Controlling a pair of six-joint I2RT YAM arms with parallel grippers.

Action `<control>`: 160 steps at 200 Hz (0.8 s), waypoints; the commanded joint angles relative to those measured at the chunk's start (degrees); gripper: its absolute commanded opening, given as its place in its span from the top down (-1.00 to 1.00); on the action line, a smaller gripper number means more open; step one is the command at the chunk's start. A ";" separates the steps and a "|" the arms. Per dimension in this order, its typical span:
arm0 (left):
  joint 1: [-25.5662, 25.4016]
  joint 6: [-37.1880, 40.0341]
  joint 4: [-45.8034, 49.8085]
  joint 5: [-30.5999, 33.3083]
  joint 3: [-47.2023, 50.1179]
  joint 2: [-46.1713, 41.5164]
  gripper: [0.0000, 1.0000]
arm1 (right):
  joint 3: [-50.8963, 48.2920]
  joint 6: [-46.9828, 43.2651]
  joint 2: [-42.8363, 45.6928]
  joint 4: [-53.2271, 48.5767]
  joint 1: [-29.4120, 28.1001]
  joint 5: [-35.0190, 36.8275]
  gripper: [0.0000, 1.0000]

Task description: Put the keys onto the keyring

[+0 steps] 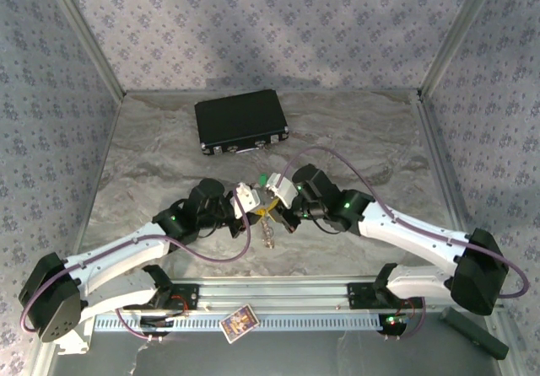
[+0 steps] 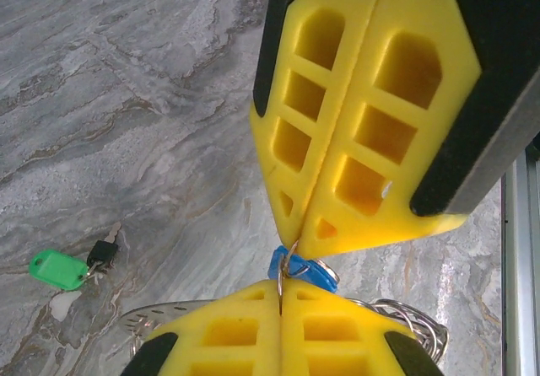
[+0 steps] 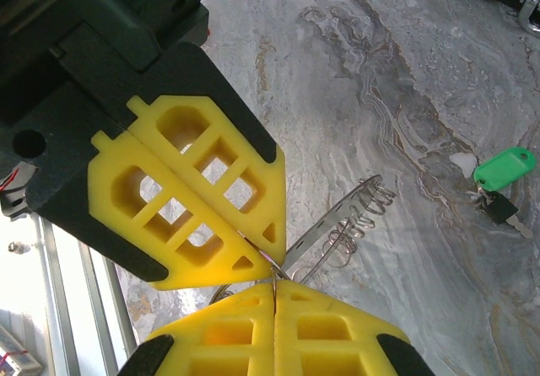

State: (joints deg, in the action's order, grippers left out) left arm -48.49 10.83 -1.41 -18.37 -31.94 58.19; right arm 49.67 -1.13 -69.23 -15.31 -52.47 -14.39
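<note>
My two grippers meet tip to tip above the middle of the table. The left gripper (image 2: 281,290) is shut on a thin wire ring, and the right gripper (image 2: 301,237) is shut on a small loop linked to it. The blue key (image 2: 305,272) sits right behind that joint. The keyring (image 3: 342,222), a silvery band with small rings, hangs beneath both tips and also shows from above (image 1: 269,231). The green key (image 2: 57,270) lies loose on the table, as the right wrist view confirms (image 3: 504,167). Which wire belongs to the keyring I cannot tell for sure.
A black case (image 1: 241,121) lies shut at the back of the marbled table (image 1: 363,140). A small picture card (image 1: 238,322) rests on the rail at the near edge. Patterned walls close in the left, right and back sides.
</note>
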 commanded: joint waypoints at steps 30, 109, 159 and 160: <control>-0.44 0.52 -1.19 -2.29 -1.37 -0.51 1.00 | 3.92 0.35 -2.26 -2.58 0.48 2.95 1.00; -0.48 2.68 -3.60 -1.23 0.41 -1.41 1.00 | 5.42 7.78 -3.78 -4.92 2.55 2.69 1.00; -1.19 4.63 -4.16 0.13 1.26 -1.83 1.00 | 5.97 10.62 -4.57 -5.16 3.94 -0.14 1.00; -1.18 4.64 -4.19 0.11 1.31 -1.84 1.00 | 5.97 10.62 -4.58 -5.17 3.99 -0.21 1.00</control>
State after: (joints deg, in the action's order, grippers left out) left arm -48.47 13.52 -3.22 -15.97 -31.62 58.17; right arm 53.84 6.57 -73.19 -19.75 -50.11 -15.03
